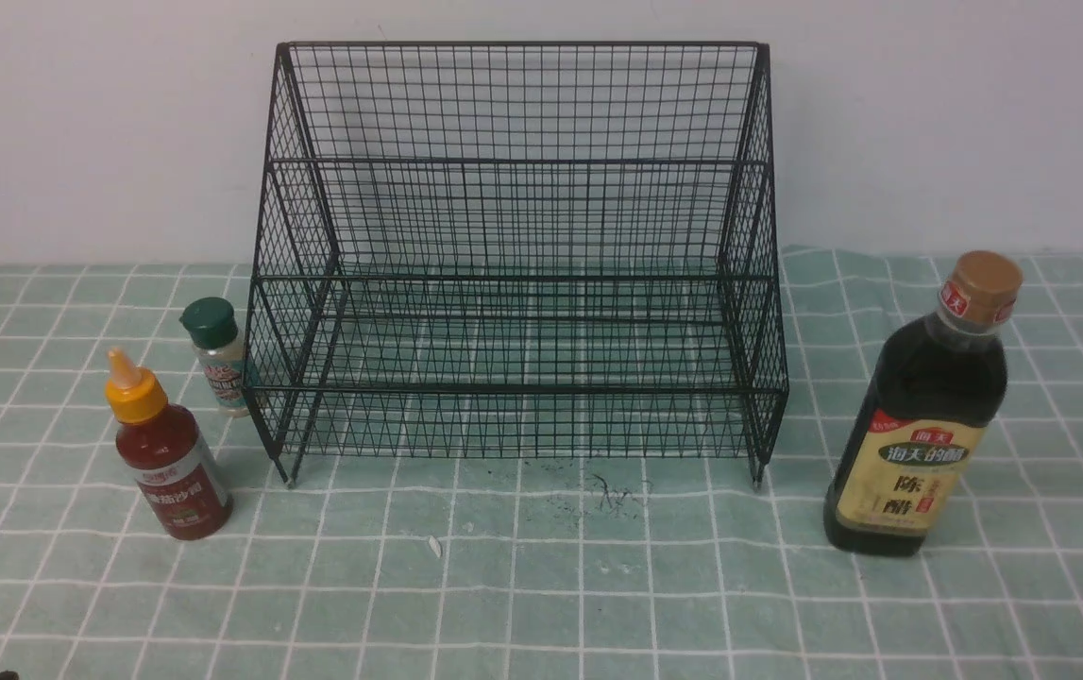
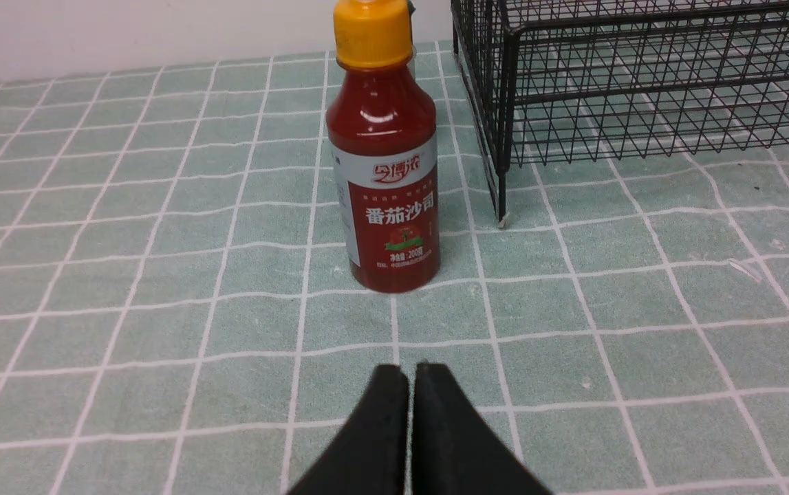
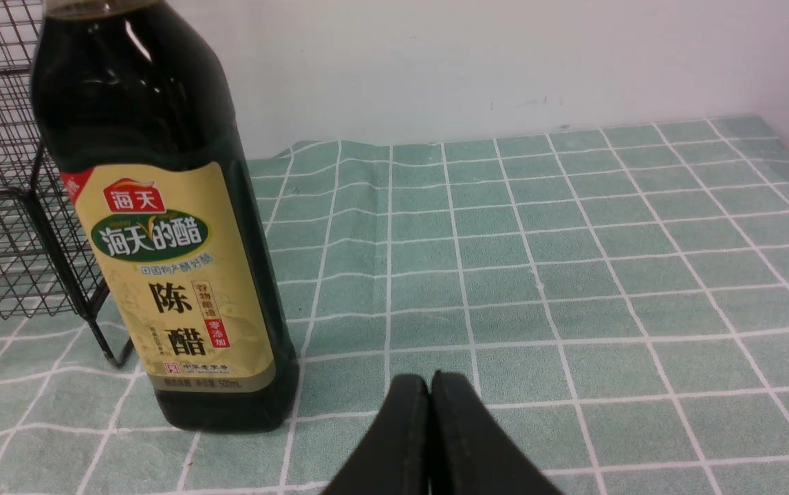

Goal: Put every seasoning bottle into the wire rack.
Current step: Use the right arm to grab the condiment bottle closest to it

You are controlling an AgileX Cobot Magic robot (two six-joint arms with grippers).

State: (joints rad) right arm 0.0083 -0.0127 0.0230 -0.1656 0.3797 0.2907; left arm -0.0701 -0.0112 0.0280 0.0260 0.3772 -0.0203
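Dark tall vinegar bottle (image 1: 919, 406): likely heavy, slick; grasp body at label. Pressed together, holding nothing: left gripper (image 2: 411, 385), right gripper (image 3: 430, 392).

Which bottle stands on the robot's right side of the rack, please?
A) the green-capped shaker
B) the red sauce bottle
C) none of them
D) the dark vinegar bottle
D: the vinegar bottle stands alone to the right of the rack, while the sauce bottle and shaker stand on its left.
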